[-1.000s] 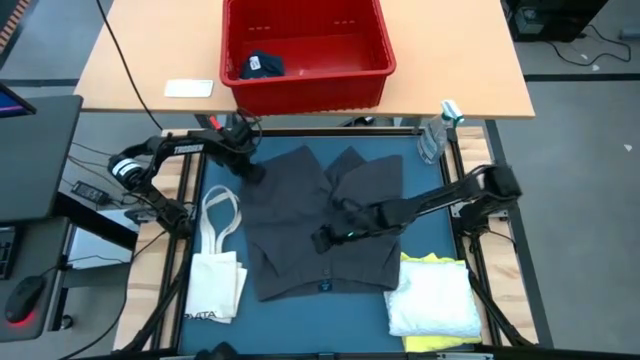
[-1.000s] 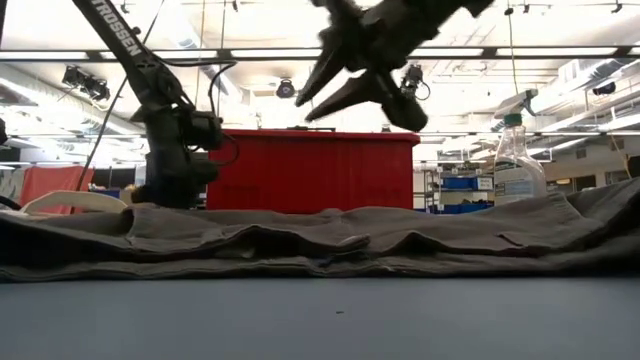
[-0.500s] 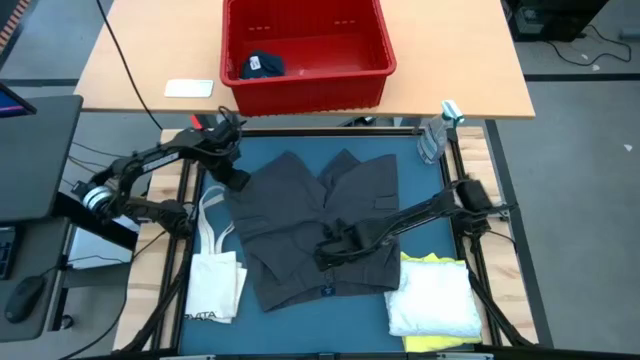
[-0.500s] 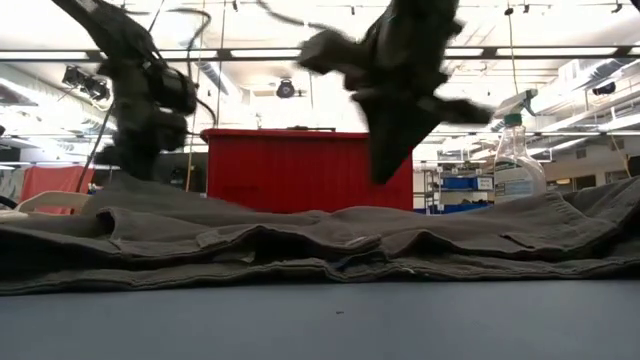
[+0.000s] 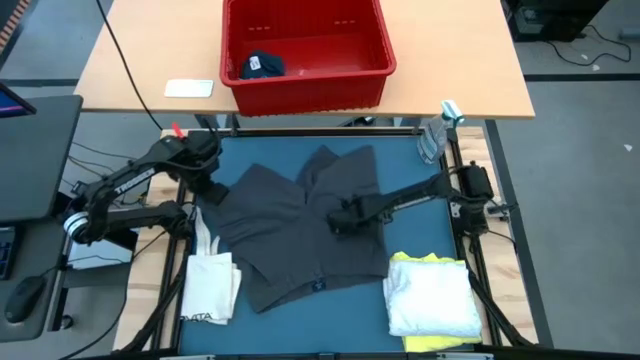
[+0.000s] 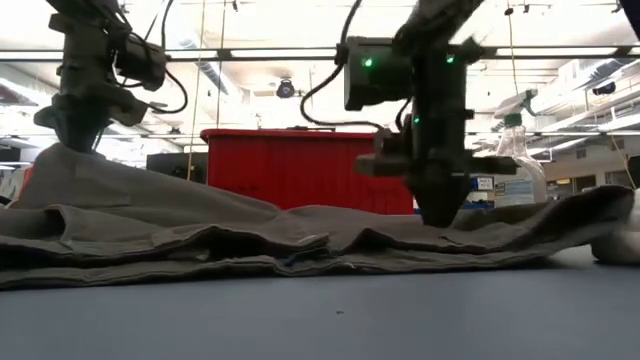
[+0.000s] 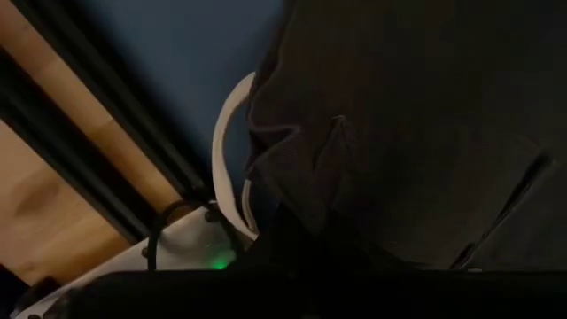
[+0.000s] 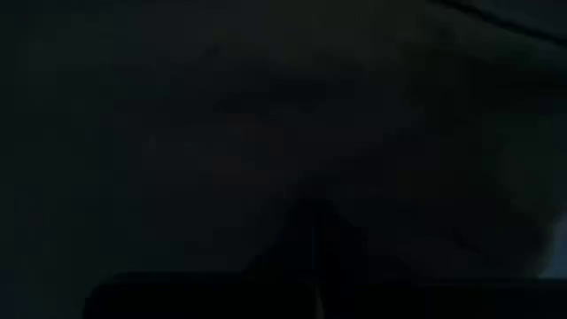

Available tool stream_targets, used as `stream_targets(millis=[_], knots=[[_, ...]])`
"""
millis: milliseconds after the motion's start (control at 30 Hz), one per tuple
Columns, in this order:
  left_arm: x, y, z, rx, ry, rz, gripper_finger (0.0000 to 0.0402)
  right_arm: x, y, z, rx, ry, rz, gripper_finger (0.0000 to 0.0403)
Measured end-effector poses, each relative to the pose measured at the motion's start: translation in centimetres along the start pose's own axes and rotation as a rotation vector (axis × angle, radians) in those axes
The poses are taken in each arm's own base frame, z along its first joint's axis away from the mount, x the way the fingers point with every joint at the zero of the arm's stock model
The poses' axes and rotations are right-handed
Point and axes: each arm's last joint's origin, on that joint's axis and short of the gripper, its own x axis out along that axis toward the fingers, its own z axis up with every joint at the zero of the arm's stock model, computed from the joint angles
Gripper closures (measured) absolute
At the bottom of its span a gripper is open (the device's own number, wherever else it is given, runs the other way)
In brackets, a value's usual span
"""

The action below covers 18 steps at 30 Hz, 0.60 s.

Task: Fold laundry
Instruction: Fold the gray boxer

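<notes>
The large dark grey garment (image 5: 300, 235) lies spread over the middle of the blue worktop (image 5: 420, 225), rumpled and set at a slant, with one part reaching toward the far edge and a small label showing near its near hem. The left hand (image 5: 213, 190) is at the garment's far-left corner, close to the worktop's left edge, its fingers pinched together on the cloth; in the low view that corner (image 6: 70, 165) rises in a peak under the left hand (image 6: 78, 135), clear of the surface. The right hand (image 5: 343, 219) is down on the garment a little right of its middle, fingers closed on the fabric; the low view shows the right hand (image 6: 438, 205) pointing straight down with its tips in the folds. At the worktop's near-right corner a white garment (image 5: 435, 305) lies folded on top of a bright yellow one (image 5: 432, 262), which shows along its far side. Along the left edge lies a cream tote bag (image 5: 208, 290), its handles partly under the grey cloth. Beyond the far edge, on a wooden table (image 5: 140, 50), stands a red bin (image 5: 305, 85) with a small dark navy piece (image 5: 260, 65) inside. A spray bottle (image 5: 437, 135) stands at the far-right corner.
</notes>
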Motion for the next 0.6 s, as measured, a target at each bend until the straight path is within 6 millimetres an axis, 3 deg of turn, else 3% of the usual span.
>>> stream_targets(millis=[100, 233, 433, 500, 600], knots=[[0.0, -0.1, -0.2, 0.012, 0.005, -0.002, 0.0392, 0.9, -0.9, 2.7, -0.040, 0.015, 0.047, 0.0397], [0.0, -0.2, -0.1, 0.029, 0.005, -0.019, 0.0392, 1.0, -2.0, 7.3, -0.248, 0.002, 0.088, 0.0399], [0.0, -0.3, 0.0, 0.029, -0.010, -0.035, 0.0392, -1.4, -2.6, 13.8, -0.365, -0.143, 0.126, 0.0400], [-0.1, -0.4, 0.2, 0.019, -0.020, -0.067, 0.0392, -2.5, -3.1, 14.5, -0.362, -0.120, 0.082, 0.0400], [-0.1, -0.6, 0.5, 0.016, -0.053, -0.116, 0.0392, -4.8, -2.6, 13.9, -0.379, -0.140, 0.050, 0.0397]])
